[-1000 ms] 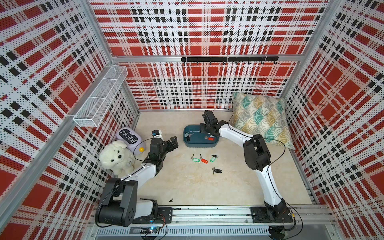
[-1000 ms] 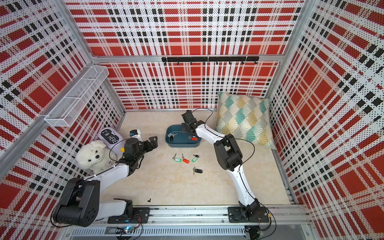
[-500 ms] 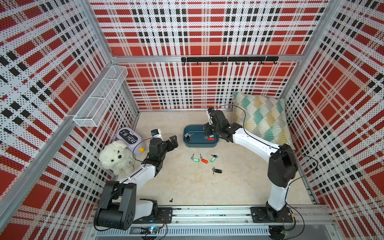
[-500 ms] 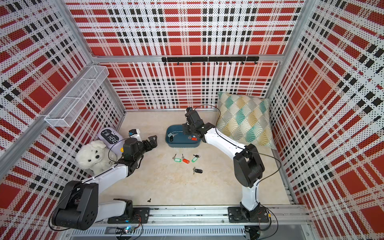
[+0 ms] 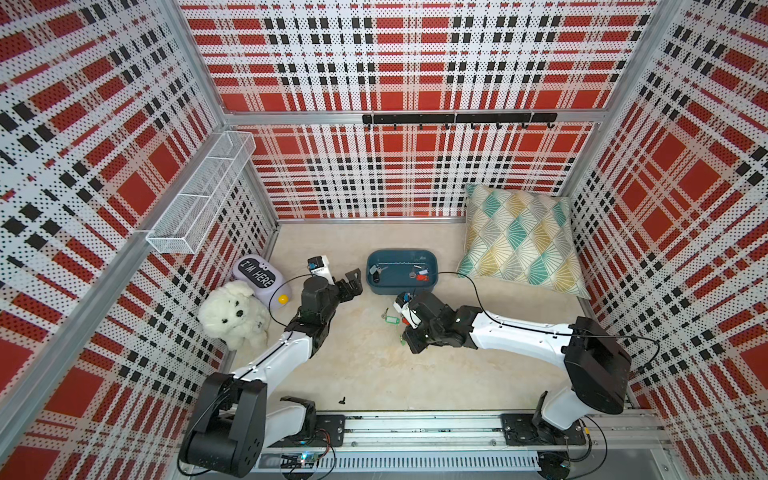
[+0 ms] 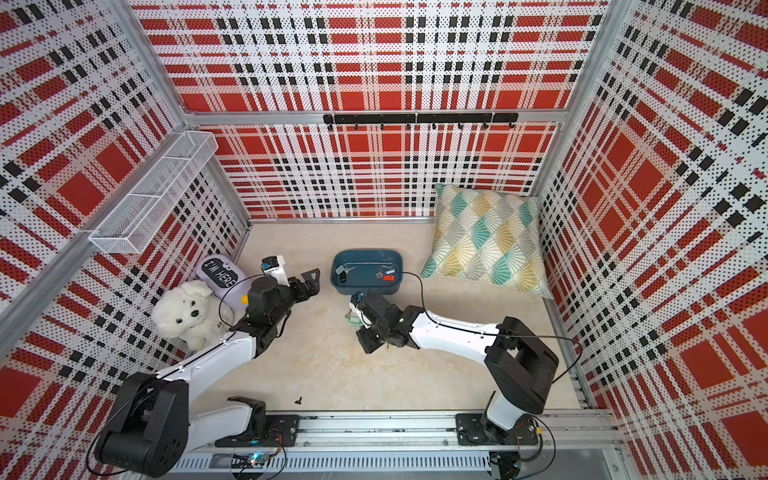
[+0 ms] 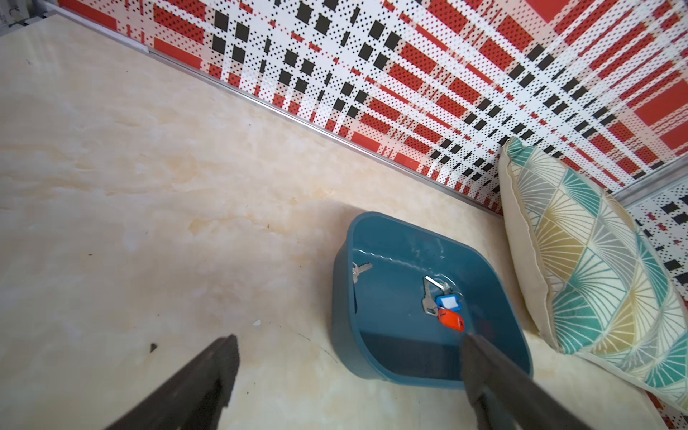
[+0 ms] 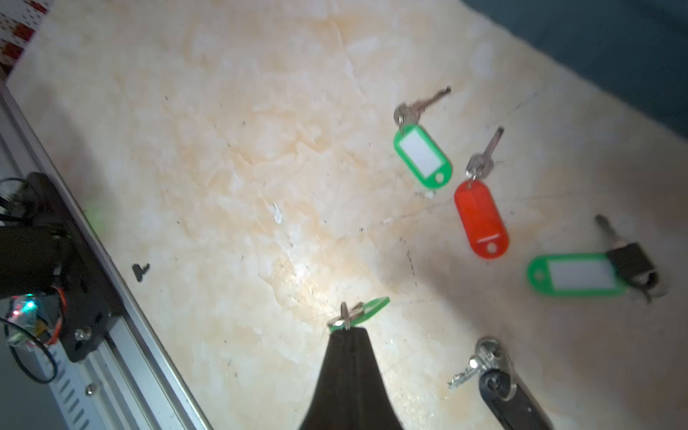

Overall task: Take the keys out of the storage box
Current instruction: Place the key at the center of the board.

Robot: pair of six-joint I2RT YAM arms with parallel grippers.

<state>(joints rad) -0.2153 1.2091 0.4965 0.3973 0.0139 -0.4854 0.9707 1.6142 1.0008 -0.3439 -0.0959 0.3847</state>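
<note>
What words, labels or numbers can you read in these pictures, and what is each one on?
"I'M HERE": white letters on the black panel of the pale lilac rounded object beside the white plush dog.
Green plastic key tag, second green tag, blue plastic key tag: white inserts, no writing visible.
Nothing else readable.

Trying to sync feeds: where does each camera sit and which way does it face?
Top views: high above the front rail, looking down on the storage box; both arms show.
Left wrist: faces that box past the open left gripper.
Right wrist: faces floor keys past the shut right gripper pinching a green-tagged key.
Shared: top views and left wrist show the box's red-tagged key.
</note>
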